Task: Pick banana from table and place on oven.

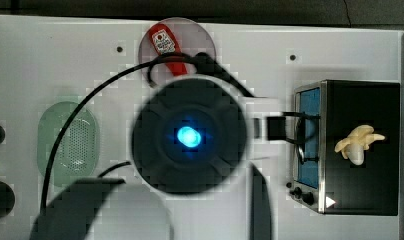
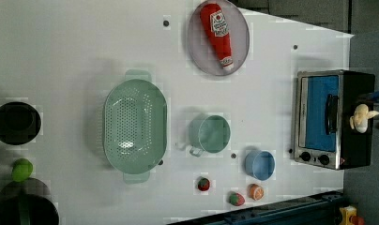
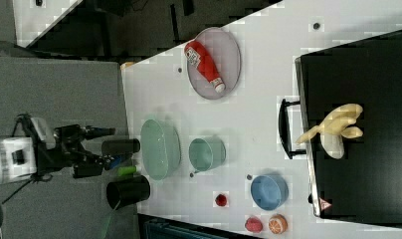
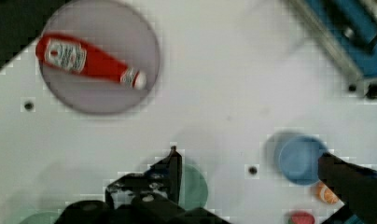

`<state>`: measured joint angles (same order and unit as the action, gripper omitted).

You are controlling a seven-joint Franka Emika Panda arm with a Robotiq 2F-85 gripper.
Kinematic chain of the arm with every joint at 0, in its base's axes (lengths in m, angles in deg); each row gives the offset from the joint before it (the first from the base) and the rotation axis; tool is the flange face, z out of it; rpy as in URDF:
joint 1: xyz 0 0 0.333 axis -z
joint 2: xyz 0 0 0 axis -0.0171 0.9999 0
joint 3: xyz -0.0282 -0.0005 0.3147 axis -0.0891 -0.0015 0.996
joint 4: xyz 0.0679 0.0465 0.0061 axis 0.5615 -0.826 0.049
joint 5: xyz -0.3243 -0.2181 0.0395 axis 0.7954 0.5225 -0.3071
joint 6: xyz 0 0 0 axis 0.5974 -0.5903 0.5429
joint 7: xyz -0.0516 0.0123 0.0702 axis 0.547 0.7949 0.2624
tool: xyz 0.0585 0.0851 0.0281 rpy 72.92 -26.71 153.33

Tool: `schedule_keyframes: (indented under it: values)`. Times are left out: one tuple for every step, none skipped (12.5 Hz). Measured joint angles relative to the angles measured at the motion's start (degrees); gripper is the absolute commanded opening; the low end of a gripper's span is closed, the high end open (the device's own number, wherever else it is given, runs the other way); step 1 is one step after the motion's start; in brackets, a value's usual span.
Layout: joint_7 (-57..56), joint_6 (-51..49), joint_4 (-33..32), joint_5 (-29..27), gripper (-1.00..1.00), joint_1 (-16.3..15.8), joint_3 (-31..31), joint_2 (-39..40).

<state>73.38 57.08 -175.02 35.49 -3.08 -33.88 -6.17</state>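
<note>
The pale yellow banana (image 1: 357,142) (image 2: 361,117) (image 3: 336,129) lies on the black top of the oven (image 1: 370,95) (image 2: 319,117) (image 3: 368,74), its peel flaps splayed. Nothing touches it. The oven stands at the white table's (image 1: 65,60) (image 2: 61,47) (image 3: 268,89) edge, at the top view's right. My gripper (image 3: 105,146) (image 4: 247,154) is open and holds nothing. In the right view it hangs high at the left, far from the oven. In the wrist view its fingers (image 4: 170,170) stand wide apart above the table. In the top view my arm (image 1: 190,136) covers the table's middle.
A ketchup bottle (image 2: 218,33) lies on a grey plate (image 2: 239,51). A green colander (image 2: 135,124), a teal cup (image 2: 208,133) and a blue bowl (image 2: 260,164) stand mid-table, with small toy fruits (image 2: 234,199) near the edge. At the left view's left are a black cup (image 2: 15,123), a lime (image 2: 21,169) and a black pot (image 2: 23,208).
</note>
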Motion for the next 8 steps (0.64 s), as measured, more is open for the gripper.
schedule_keyframes:
  values:
    - [0.8, -0.2, -0.8, 0.4, 1.0, -0.7, -0.2, 0.4]
    - [1.2, -0.3, -1.0, 0.6, 1.0, -1.2, -1.1, 0.7]
    - [1.3, -0.4, -0.9, 0.8, 1.0, -1.1, -2.2, 0.8]
    - [1.6, -0.4, -0.8, 0.1, 1.0, -0.7, -3.2, 0.7]
    - [2.3, 0.2, -0.7, -1.0, 1.0, -0.1, -3.7, 0.7]
    - [2.5, 1.1, -0.7, -0.3, 1.0, 0.5, -4.0, 0.6]
    - [2.5, 0.9, -0.7, 0.7, 1.0, 0.8, -4.3, 0.6]
    - [2.5, 0.4, -0.8, 0.7, 1.0, 0.9, -4.6, 0.6]
